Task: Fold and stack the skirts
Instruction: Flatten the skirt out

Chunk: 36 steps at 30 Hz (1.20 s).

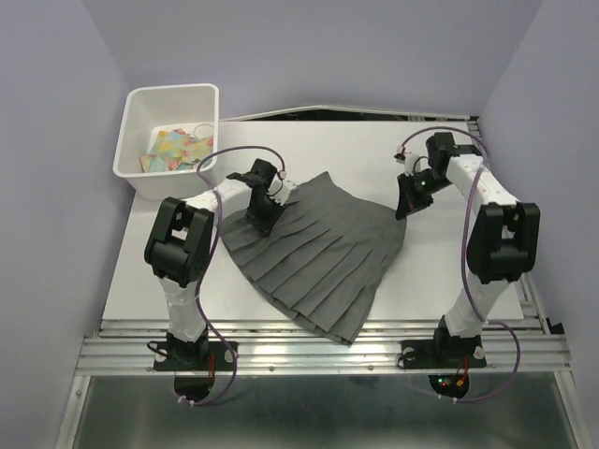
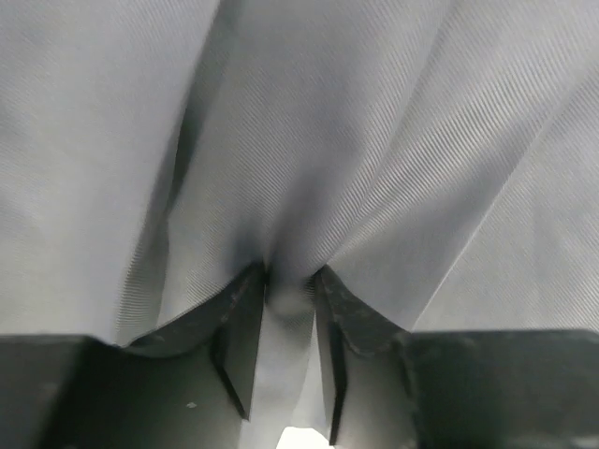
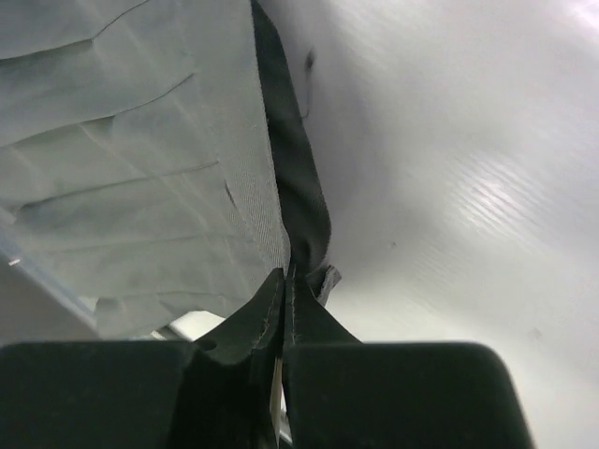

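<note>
The table [image 1: 449,271] is a smooth, matt white sheet filling the middle of the top view. The skirt [image 1: 318,253] lies flat on it at centre frame: one soft, dark grey, fan-shaped cloth whose sharp pleats run from the upper edge down to a stepped edge at lower centre. Only this one skirt is in view. A white plastic bin [image 1: 131,159] with rounded corners stands on the table's corner at upper left, holding small coloured items, apart from the skirt. The skirt spans the gap between the two claws and hangs away from both toward the bottom of the frame. The left claw [image 1: 262,213] is on the cloth at its upper-left edge. The right claw [image 1: 408,201] is at its far right corner. Neither arm is nearer, as each already has a hold. The left wrist view shows the jaws pinching a raised ridge of fine twill weave, with creases radiating from the nip. The right wrist view shows the jaws pressed together on the skirt's edge, where a darker layer shows beside the bare table. Judgement: the fold depends on carrying both held points the same way across the pleats.
</note>
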### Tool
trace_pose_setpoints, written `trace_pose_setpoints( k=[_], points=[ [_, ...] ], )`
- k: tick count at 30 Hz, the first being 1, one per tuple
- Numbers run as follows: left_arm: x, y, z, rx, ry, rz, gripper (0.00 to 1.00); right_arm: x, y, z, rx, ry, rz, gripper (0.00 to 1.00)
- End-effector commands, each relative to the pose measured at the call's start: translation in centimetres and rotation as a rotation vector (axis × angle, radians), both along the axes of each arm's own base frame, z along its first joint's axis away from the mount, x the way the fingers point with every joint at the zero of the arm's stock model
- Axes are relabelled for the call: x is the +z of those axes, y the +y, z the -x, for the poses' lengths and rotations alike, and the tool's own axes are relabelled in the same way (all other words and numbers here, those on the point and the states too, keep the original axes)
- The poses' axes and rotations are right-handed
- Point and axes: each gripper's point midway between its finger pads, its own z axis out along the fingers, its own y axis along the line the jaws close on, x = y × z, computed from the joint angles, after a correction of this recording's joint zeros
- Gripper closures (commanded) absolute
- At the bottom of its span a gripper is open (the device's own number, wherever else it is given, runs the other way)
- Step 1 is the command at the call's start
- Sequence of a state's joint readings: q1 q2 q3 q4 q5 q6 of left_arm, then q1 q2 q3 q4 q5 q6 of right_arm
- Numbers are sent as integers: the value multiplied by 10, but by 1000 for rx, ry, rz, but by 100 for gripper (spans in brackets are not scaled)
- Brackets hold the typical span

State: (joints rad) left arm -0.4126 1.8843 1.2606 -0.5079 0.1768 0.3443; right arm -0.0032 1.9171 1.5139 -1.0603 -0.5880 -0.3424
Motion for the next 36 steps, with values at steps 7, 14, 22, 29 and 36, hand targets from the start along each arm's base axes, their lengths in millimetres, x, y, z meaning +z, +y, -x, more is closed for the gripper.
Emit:
trace_pose_setpoints(
  k=[7,14,22,29,36],
  points=[
    [-16,1,-25,32,-29,-50,64,-45,32,2,38,-76,401,96],
    [-13,4,-26,36,-46,-59,57,-37,20,-6,28,-155,458,28],
    [-8,3,-34,35,-67,-65,54,-38,-23,-8,4,-136,451,49],
    [5,2,-50,21,-111,-55,53,-70,-53,12,-15,-2,412,89],
    [51,-24,-55,-76,-198,104,46,-39,-41,16,-35,-16,244,75]
  ],
)
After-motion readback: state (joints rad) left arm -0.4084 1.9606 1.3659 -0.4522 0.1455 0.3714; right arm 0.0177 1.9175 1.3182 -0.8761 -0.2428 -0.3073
